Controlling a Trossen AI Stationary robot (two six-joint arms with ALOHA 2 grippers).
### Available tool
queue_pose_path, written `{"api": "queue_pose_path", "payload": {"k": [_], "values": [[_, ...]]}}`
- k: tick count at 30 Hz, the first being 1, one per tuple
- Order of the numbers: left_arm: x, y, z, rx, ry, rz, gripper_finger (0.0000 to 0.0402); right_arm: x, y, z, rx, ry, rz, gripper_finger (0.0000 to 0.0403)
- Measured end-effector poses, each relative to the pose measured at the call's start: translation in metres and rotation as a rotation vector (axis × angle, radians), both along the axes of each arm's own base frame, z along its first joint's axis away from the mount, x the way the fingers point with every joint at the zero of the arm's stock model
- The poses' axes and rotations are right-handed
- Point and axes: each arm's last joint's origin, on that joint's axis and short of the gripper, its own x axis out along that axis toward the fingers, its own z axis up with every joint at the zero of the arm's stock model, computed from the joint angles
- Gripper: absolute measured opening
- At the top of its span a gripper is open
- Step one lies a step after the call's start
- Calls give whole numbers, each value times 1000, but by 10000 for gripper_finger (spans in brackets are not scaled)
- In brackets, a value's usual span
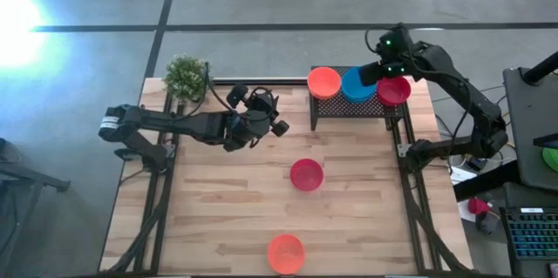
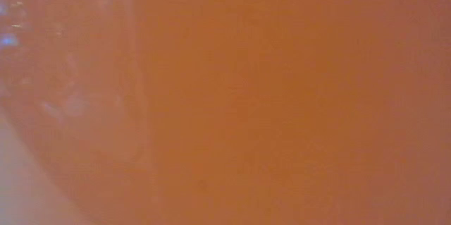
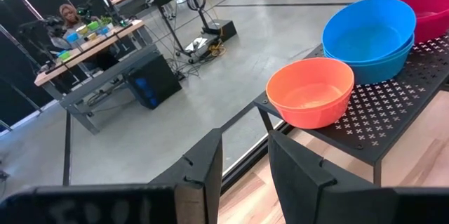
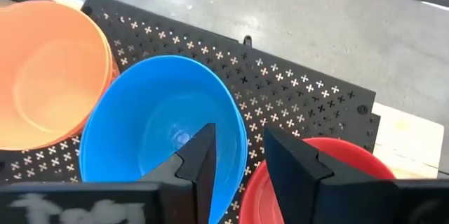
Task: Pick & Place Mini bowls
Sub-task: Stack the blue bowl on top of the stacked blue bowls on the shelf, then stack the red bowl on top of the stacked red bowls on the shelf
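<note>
Orange plastic fills the low view entirely. On the wooden table [image 1: 218,217] an orange bowl [image 1: 286,253] sits at six o'clock, a red bowl [image 1: 306,174] near centre. On the black rack [image 1: 353,108] at one o'clock stand orange [image 1: 323,81], blue [image 1: 357,84] and red [image 1: 393,91] bowls. Right gripper [image 4: 236,155] hovers above blue and red, fingers slightly apart, empty. Left gripper [image 3: 245,155], likewise parted and empty, points rackward beside the potted plant [image 1: 186,76].

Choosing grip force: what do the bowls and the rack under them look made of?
Blue bowl and orange bowl: likely thin plastic, smooth with a soft sheen, uniform colour. Rack: probably black matte-painted sheet metal, punched with small cross-shaped holes.
</note>
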Motion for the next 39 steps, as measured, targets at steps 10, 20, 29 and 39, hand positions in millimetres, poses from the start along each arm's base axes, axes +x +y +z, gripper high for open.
{"api": "queue_pose_path", "payload": {"k": [10,20,29,39], "values": [[0,0,0,0,1,0,112,-1,-1,-10,2,54,-31,67],[0,0,0,0,1,0,112,-1,-1,-12,11,57,-25,11],[0,0,0,0,1,1,112,-2,1,-11,1,57,-18,8],[-2,1,-4,3,52,1,112,-11,40,19,-121,-79,34,8]]}}
